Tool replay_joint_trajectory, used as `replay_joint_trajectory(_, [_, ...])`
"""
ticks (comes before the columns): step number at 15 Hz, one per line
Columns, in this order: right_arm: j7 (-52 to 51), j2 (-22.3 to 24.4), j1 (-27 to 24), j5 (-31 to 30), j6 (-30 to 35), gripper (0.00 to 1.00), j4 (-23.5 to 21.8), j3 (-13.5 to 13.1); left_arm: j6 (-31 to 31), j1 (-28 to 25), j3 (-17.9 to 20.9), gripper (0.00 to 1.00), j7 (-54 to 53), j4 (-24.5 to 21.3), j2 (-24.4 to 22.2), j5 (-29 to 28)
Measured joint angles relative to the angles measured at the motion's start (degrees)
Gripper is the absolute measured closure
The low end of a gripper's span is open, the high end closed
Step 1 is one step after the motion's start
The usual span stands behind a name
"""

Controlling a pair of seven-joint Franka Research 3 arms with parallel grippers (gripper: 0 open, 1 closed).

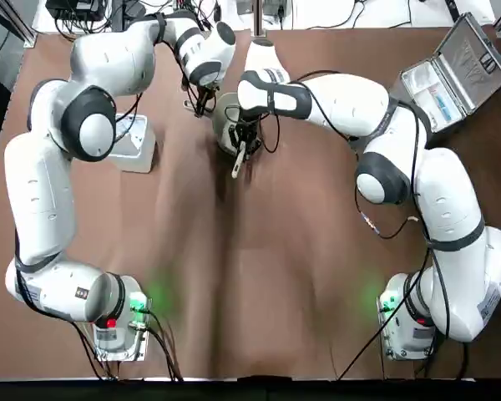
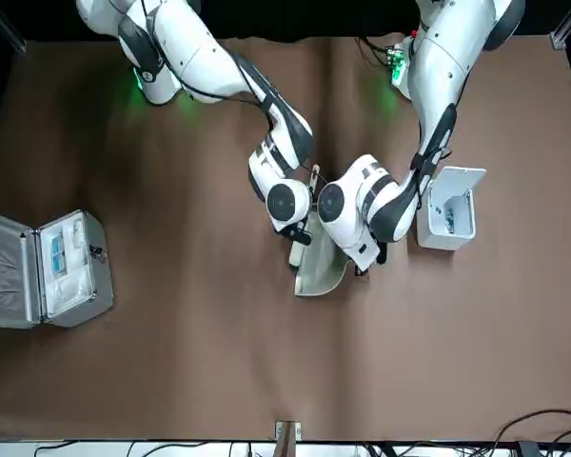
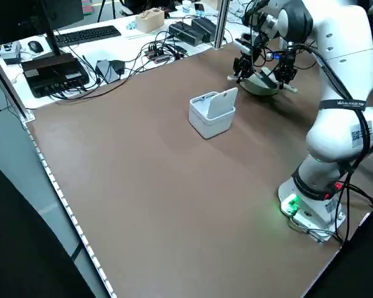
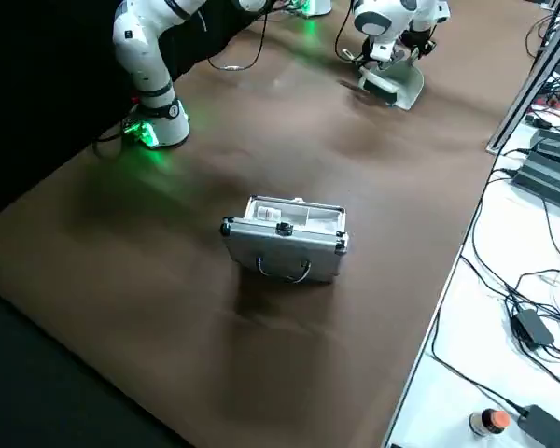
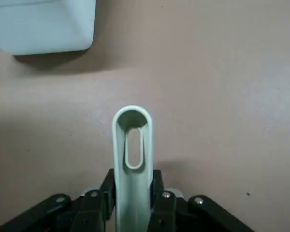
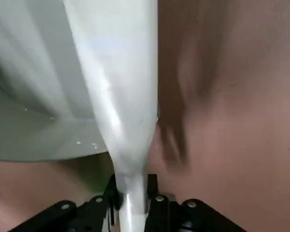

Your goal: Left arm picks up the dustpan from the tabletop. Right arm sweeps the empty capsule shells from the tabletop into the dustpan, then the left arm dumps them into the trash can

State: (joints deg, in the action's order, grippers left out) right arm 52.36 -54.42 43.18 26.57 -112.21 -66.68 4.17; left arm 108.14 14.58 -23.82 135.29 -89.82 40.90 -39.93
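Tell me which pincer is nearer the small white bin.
Left. The left pincer is to the bin's right; the right pincer is farther right, beyond it.

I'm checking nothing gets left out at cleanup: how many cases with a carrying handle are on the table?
1. The silver case sits by the right arm's side of the table, its lid open in the front view. Something small could be hidden behind the arms.

Beyond the brown desk (image 3: 174, 186), a white table (image 3: 137, 43) holds a black keyboard (image 3: 87, 35), a mouse (image 3: 35, 46) and tangled cables (image 3: 155, 49).
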Motion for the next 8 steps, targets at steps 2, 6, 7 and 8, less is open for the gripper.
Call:
replay_joint_trajectory(2, [0.0, -0.1, -0.3, 0.0, 0.0, 0.74, 0.0, -0.2, 0.0, 0.0, 0.0, 0.67, 0.0, 0.0, 0.0, 0.0])
replay_joint_trajectory(6, [0.0, -0.2, -0.8, 0.0, 0.1, 0.74, 0.0, -0.4, 0.0, 0.0, 0.0, 0.67, 0.0, 0.0, 0.0, 0.0])
replay_joint_trajectory(7, [0.0, -0.3, -0.8, 0.0, 0.1, 0.74, 0.0, -0.4, 0.0, 0.0, 0.0, 0.67, 0.0, 0.0, 0.0, 0.0])
replay_joint_trajectory(8, [0.0, -0.3, -0.8, 0.0, 0.1, 0.74, 0.0, -0.4, 0.0, 0.0, 0.0, 0.67, 0.0, 0.0, 0.0, 0.0])
